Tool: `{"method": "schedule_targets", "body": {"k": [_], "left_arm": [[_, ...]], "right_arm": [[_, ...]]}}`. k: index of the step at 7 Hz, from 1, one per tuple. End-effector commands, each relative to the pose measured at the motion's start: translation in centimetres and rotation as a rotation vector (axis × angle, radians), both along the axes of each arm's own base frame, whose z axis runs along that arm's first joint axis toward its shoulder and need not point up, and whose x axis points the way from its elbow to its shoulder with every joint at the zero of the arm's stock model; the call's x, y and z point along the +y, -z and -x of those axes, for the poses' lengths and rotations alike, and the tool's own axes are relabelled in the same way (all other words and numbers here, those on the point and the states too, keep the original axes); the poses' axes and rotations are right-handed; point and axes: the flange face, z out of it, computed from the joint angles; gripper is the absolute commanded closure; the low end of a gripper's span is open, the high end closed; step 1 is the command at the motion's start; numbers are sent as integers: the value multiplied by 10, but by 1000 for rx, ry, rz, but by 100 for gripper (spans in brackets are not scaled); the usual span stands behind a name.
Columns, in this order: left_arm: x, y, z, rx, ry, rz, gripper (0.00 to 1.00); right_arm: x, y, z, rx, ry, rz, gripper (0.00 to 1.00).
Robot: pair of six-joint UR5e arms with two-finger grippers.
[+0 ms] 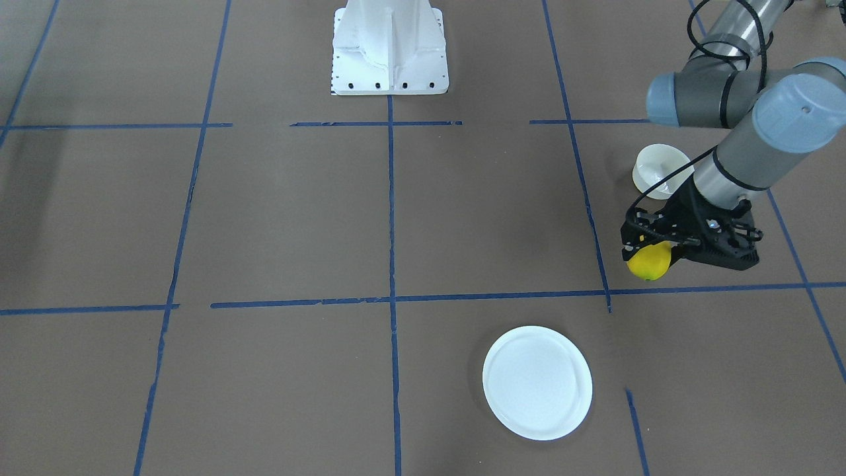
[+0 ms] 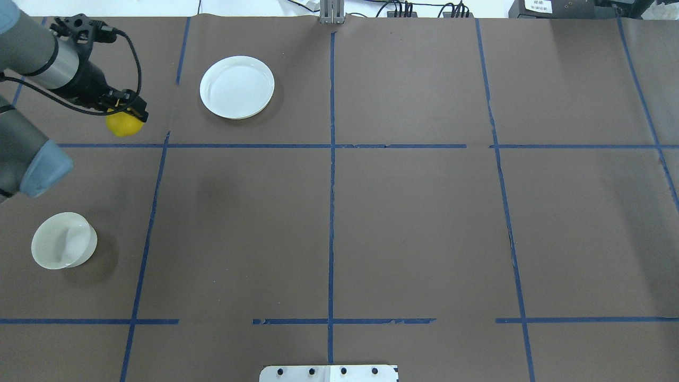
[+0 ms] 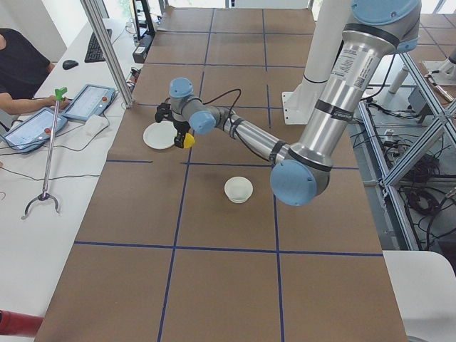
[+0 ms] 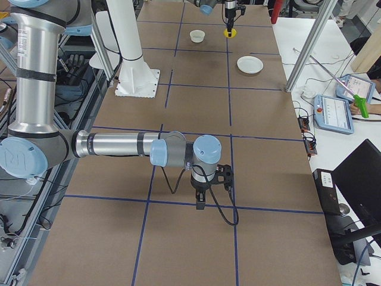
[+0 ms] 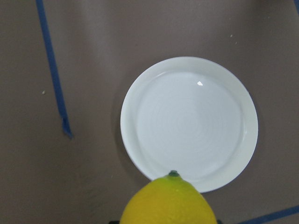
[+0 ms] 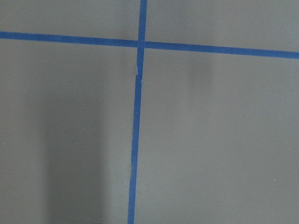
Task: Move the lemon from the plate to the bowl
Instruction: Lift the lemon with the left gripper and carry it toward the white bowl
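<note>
My left gripper (image 1: 646,251) is shut on the yellow lemon (image 1: 651,262) and holds it above the table. In the overhead view the lemon (image 2: 124,125) hangs left of the empty white plate (image 2: 237,86) and well beyond the small deep white bowl (image 2: 63,246). In the left wrist view the lemon (image 5: 168,200) fills the bottom edge, with the plate (image 5: 189,123) below and beyond it. My right gripper (image 4: 200,204) shows only in the exterior right view, low over bare table far from these; I cannot tell whether it is open or shut.
Brown table covering with a grid of blue tape lines (image 2: 331,146). The white robot base (image 1: 390,49) stands at the table's middle edge. An operator (image 3: 18,64) sits beside tablets at a side desk.
</note>
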Motion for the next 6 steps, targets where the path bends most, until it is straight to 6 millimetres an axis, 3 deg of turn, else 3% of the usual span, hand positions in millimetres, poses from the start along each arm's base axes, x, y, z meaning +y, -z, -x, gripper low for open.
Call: {"method": "schedule_targets", "body": {"k": [1,3,6], "left_arm": [[75,-73,47,-12,24,14,100],[116,-113,62,19,61,38,100],[143,-130,38,0,3,77,100]], "right_arm": [[0,0,0,0,0,1,0],[0,0,0,0,0,1,0],[0,0,0,1,0,1,0]]}}
